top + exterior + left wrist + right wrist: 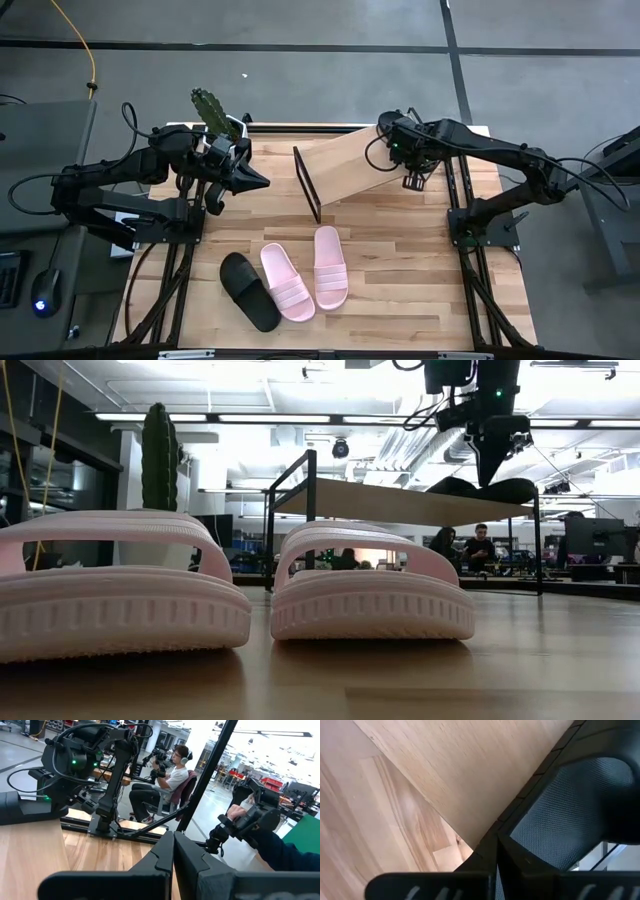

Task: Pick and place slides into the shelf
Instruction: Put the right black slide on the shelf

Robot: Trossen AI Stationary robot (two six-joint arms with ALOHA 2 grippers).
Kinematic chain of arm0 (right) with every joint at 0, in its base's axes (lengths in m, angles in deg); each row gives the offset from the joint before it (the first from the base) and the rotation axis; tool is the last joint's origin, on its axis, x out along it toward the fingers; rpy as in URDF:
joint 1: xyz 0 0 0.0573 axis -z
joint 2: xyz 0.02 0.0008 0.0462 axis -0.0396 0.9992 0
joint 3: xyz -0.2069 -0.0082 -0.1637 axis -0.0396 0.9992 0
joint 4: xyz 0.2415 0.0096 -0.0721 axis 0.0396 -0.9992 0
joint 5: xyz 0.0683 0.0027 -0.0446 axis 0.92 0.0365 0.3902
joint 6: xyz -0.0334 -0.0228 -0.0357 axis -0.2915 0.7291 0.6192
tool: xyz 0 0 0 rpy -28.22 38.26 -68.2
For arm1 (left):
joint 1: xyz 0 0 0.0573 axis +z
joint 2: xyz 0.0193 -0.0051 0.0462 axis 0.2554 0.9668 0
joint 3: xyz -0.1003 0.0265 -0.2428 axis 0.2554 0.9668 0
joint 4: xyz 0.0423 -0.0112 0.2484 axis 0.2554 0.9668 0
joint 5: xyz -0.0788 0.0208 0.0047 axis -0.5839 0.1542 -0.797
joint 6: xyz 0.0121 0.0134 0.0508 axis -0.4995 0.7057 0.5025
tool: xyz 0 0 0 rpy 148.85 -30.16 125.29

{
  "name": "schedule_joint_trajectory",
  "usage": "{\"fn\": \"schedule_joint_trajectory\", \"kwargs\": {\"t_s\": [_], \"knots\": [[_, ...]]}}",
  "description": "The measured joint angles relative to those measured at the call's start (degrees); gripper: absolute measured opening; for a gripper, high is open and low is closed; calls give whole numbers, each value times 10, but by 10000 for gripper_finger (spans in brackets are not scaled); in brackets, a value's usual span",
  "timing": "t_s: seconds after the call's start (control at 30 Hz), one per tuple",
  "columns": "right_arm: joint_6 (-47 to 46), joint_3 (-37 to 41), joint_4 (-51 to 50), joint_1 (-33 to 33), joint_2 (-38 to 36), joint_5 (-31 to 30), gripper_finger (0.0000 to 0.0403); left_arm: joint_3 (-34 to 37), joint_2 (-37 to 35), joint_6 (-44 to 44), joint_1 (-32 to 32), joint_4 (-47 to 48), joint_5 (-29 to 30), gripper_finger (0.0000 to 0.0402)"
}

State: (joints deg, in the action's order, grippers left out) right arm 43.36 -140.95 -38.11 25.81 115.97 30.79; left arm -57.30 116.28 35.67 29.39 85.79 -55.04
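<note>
The right gripper, fingers pressed shut on nothing, hangs over the right end of the shelf, where one black slide already lies on the plank; the right wrist view looks past the closed fingers onto that slide's mesh-textured upper and the pale board beside it. Across the table the left gripper is likewise clenched and empty, held well above the far left of the tabletop and pointing toward the shelf's black end frame.

By the look of things, roughly a quarter of the job is done: one slide is shelved and three wait on the near part of the table. Those three lie side by side — a second black slide on the left, a pink slide touching or just beside it in the middle, and another pink slide on the right. Count: four slides in all, two black and two pink; one shelf, angled across the far middle of the table; two arms, neither carrying anything.

A potted cactus stands at the far left corner behind the left arm. In the room beyond, a seated person wearing headphones shows in the left wrist view, and other people sit at desks in the low view's background. The next pick would likely be one of the three near slides.
</note>
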Motion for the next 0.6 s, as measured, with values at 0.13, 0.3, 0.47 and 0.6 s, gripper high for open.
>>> {"fn": "schedule_joint_trajectory", "kwargs": {"t_s": [0.13,0.3,0.47,0.6], "knots": [[1,0,0,8,0,14,0,0,0,0,0,0,0,1],[16,0,14,10,0,25,0,0,0,0,0,0,0,1],[51,0,85,11,0,78,0,0,0,0,0,0,1,1],[77,0,145,18,0,102,0,0,0,0,0,0,1,1]]}}
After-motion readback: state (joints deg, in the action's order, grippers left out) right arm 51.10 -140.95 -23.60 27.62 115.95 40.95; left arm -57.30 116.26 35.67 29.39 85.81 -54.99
